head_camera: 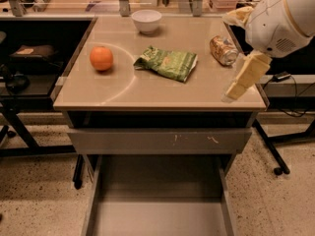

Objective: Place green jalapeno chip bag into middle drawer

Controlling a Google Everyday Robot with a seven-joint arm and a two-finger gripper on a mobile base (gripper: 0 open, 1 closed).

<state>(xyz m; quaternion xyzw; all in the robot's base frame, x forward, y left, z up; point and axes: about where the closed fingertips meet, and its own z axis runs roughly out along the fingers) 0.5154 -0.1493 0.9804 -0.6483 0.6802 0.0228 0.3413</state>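
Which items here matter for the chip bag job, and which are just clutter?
Job: green jalapeno chip bag; middle drawer, pulled open; tool, over the table at its right edge.
Lying about: orange; white bowl; gold can.

White rounded arm [278,21] ends in cream blocky gripper [235,90] above table [162,90] edge.

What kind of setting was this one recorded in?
Probably a lab or office workspace, not a home: black-framed desks flank a drawer cabinet on speckled flooring. The gripper hangs over the tabletop's right edge, apart from the green jalapeno chip bag.
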